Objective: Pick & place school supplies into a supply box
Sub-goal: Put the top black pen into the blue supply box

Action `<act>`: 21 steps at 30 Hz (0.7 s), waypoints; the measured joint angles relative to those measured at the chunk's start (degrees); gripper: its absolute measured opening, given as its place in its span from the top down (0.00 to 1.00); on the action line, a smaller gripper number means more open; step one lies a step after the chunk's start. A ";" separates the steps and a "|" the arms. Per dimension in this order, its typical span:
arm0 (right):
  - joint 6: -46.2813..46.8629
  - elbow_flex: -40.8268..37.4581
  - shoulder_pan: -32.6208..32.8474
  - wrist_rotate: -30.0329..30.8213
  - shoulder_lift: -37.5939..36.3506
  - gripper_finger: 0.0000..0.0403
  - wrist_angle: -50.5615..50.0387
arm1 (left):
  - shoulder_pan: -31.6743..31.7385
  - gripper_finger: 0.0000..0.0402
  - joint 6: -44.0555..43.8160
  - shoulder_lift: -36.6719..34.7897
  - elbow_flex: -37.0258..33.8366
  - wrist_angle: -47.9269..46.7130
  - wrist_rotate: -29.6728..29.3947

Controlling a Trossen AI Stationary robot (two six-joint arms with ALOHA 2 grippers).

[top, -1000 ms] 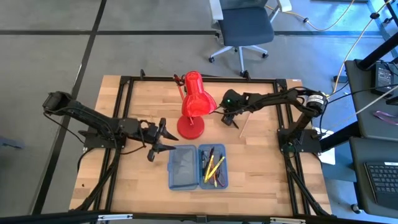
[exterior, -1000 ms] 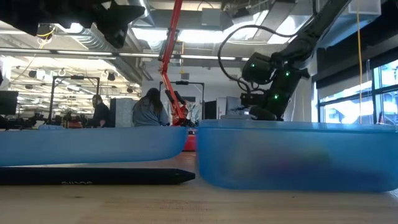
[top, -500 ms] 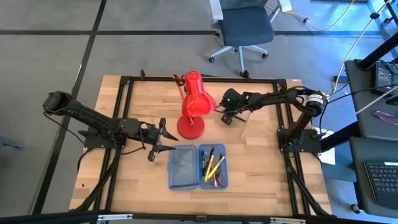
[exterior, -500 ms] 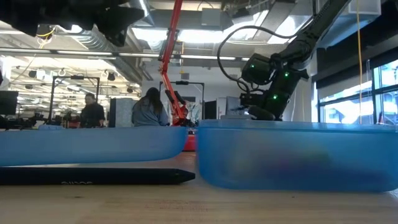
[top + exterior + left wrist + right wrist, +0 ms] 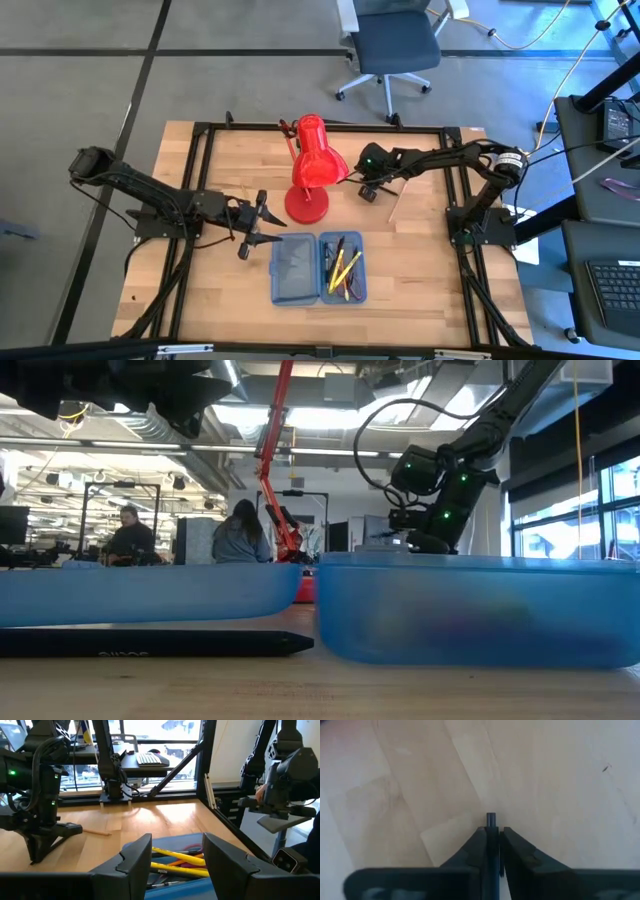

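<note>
High view: my right gripper (image 5: pixel 368 190) stands on the tabletop (image 5: pixel 420 260) just beside the red desk lamp (image 5: pixel 312 168), which crowds the way to the pencil case (image 5: pixel 319 268).

Right wrist view: my jaws pinch a thin dark pen (image 5: pixel 491 845) near its end — light, stiff, likely slippery.

Left wrist view: my left jaws are spread over the case.

Pale, smooth wooden table (image 5: pixel 420 260); translucent blue plastic supply box (image 5: pixel 296 268); glossy red lamp (image 5: pixel 316 155).

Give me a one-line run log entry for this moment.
right gripper: shut on dark pen, beside red lamp | left gripper: open, near supply box
</note>
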 joint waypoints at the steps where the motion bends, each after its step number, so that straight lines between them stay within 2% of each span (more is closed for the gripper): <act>1: 0.00 -0.06 0.00 -0.03 -0.28 0.88 -0.30 | 0.00 0.58 0.00 0.00 0.00 0.00 0.00; 7: -0.14 -0.10 0.04 -0.17 -3.07 0.87 -1.15 | 0.00 0.58 0.02 0.00 0.00 0.00 0.02; 10: -2.07 -0.08 0.52 -3.45 -5.20 0.89 -0.93 | 0.00 0.58 0.02 0.00 0.00 0.01 0.02; 19: -8.78 0.05 6.71 -27.04 -13.95 0.99 2.07 | 0.00 0.58 0.03 0.00 0.00 0.01 0.02; 21: -8.82 0.11 9.07 -29.64 -15.26 0.99 4.03 | 0.00 0.58 0.02 0.00 0.00 0.01 0.02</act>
